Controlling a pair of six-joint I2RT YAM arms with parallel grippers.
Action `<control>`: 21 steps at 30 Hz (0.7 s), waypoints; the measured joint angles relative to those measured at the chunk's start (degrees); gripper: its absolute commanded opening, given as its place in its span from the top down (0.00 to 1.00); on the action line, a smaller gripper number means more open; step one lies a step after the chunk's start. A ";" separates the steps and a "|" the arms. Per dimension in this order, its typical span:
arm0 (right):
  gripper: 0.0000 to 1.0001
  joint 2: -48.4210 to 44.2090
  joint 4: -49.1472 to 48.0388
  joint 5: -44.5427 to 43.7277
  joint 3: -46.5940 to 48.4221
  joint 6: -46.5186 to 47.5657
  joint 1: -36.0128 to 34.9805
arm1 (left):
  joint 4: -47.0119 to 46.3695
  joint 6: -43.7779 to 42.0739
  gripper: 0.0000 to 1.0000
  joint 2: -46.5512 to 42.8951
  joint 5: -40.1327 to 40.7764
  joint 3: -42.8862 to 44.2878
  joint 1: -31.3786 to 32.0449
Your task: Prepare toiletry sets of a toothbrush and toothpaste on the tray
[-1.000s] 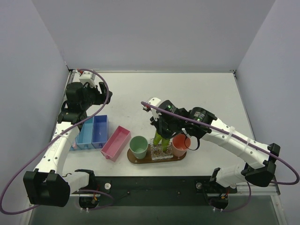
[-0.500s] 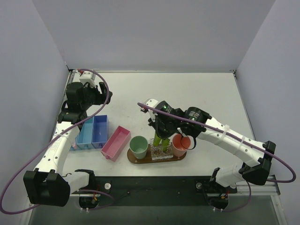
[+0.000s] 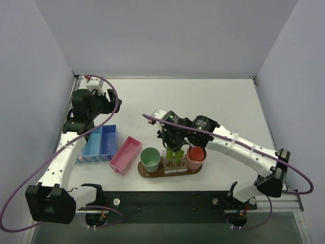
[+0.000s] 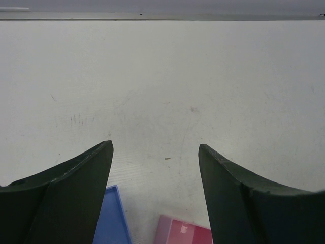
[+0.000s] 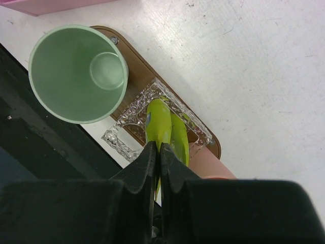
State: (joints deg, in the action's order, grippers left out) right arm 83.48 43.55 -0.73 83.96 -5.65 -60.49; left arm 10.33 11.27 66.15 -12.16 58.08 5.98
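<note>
Your right gripper [image 5: 158, 148] pinches a green tube [image 5: 157, 124] above the glass dish [image 5: 122, 137] on the tray [image 5: 139, 76]; your left gripper [image 4: 155, 146] hangs open.

The white-and-black left arm [image 3: 63, 152] rises from the near edge and reaches toward the far left. Its black wrist [image 3: 84, 104] is bent so that the dark two-finger left gripper [image 4: 155, 144] points out level over the table. Its jaws stand wide apart, and the two tapered fingers [image 4: 76, 193] hold nothing between them.

The white-and-black right arm [image 3: 238, 147] stretches leftward across the middle in a long, low line. Its dark two-finger right gripper [image 5: 158, 147] points steeply downward. The two fingers [image 5: 137, 188] are pressed together, with only a thin slit between them.
</note>
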 measured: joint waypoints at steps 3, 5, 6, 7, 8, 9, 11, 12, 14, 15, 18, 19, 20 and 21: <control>1.00 0.48 -0.31 -0.11 -0.33 0.17 0.00 | 0.00 0.00 0.21 0.00 0.00 0.00 -0.02; 1.00 0.59 -1.01 -0.24 -1.18 0.22 0.00 | 0.02 0.00 0.21 0.00 0.00 0.00 -0.02; 1.00 0.63 -1.29 -0.33 -1.66 0.22 0.00 | 0.00 -0.02 0.21 0.00 0.00 0.00 -0.02; 1.00 0.68 -1.42 -0.35 -2.08 0.22 0.00 | 0.00 0.00 0.21 0.00 0.00 0.00 -0.02; 1.00 0.74 -1.55 -0.35 -2.40 0.22 0.00 | 0.02 -0.02 0.21 0.00 0.00 0.00 -0.02; 1.00 0.74 -1.86 -0.35 -2.78 0.20 0.00 | 0.02 -0.02 0.21 0.00 0.00 0.00 -0.02; 1.00 0.74 -2.49 -0.35 -3.21 0.20 0.00 | 0.02 -0.02 0.21 0.00 0.00 0.00 -0.02; 1.00 0.74 -2.80 -0.35 -3.37 0.20 0.00 | 0.02 -0.02 0.21 0.00 -0.02 0.00 -0.02; 1.00 0.74 -3.43 -0.35 -3.72 0.20 0.00 | 0.02 -0.02 0.21 0.00 0.00 0.00 -0.02; 1.00 0.74 -3.61 -0.35 -3.82 0.20 0.00 | 0.02 -0.02 0.21 0.00 0.00 0.00 -0.02; 1.00 0.76 -4.17 -0.35 -4.44 0.22 0.00 | 0.04 -0.02 0.21 0.00 0.00 0.00 -0.02; 1.00 0.79 -4.35 -0.33 -4.70 0.22 0.00 | 0.04 -0.02 0.21 0.00 0.00 0.00 -0.02; 1.00 0.87 -4.39 -0.33 -4.83 0.22 0.00 | 0.04 -0.02 0.21 0.00 0.00 0.00 -0.02; 1.00 1.11 -4.42 -0.35 -4.83 0.22 0.00 | 0.04 -0.02 0.21 0.00 0.00 0.00 -0.02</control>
State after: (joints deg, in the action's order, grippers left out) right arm 84.60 39.13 -1.08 79.13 -5.43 -60.49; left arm 10.37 11.25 66.15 -12.16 58.08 5.96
